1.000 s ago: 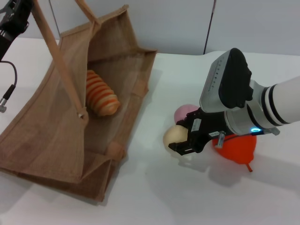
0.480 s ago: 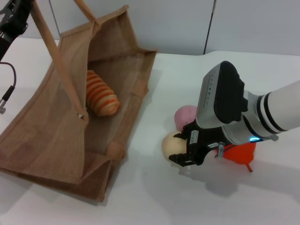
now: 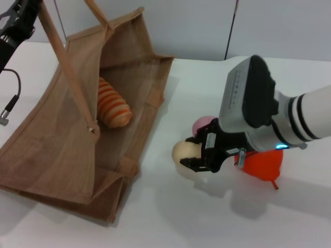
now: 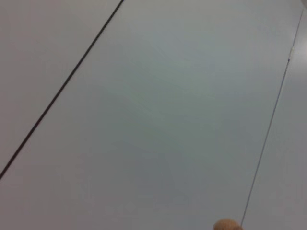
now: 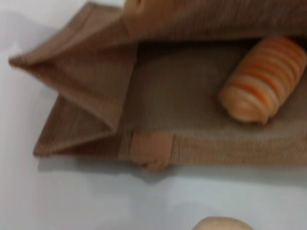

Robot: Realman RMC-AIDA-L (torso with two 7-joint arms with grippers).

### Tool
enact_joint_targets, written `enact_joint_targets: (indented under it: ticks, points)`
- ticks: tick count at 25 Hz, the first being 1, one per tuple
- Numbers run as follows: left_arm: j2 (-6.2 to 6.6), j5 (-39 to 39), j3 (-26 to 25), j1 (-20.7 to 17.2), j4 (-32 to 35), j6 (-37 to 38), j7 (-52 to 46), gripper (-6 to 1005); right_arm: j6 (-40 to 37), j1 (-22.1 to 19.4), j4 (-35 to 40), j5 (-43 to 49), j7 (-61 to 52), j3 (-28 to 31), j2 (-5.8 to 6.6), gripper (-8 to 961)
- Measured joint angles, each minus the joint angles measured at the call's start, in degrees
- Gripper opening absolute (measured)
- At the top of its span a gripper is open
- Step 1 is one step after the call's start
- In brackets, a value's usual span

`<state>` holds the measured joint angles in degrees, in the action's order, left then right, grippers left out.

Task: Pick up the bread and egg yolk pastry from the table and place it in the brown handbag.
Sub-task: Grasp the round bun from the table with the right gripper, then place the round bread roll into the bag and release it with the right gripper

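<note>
The brown handbag (image 3: 62, 129) lies open at the left of the white table, one handle (image 3: 64, 57) raised by my left gripper (image 3: 23, 15) at the top left corner. The bread (image 3: 111, 103) lies inside the bag; it also shows in the right wrist view (image 5: 261, 88) on the bag's inner wall (image 5: 182, 86). My right gripper (image 3: 195, 156) is closing on the egg yolk pastry (image 3: 182, 151), just right of the bag's opening and a little above the table. The pastry's top shows at the edge of the right wrist view (image 5: 223, 224).
A pink ball (image 3: 201, 124) lies behind my right gripper. An orange-red pear-shaped fruit (image 3: 262, 164) lies under the right wrist. A loose cable (image 3: 11, 98) hangs from the left arm. The left wrist view shows only a grey wall.
My right gripper has moved left toward the bag with the egg yolk pastry in it, away from the pink ball. The bag and bread have not moved.
</note>
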<state>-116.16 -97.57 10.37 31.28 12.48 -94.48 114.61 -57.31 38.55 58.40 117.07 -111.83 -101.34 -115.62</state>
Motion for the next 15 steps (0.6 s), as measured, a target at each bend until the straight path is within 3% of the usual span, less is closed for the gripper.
enact_joint_targets:
  ticks: [8,15]
  points:
    - [-0.03,2.34,0.08,1.65,0.0,-0.31,-0.28,165,-6.22,-4.01,10.29,0.06,0.31,6.17,0.05,490]
    - [-0.03,9.53,0.09,6.51,-1.82,-1.2,-0.63,166,-2.28,-3.62,12.43,-1.48,0.43,6.72,-0.24,475]
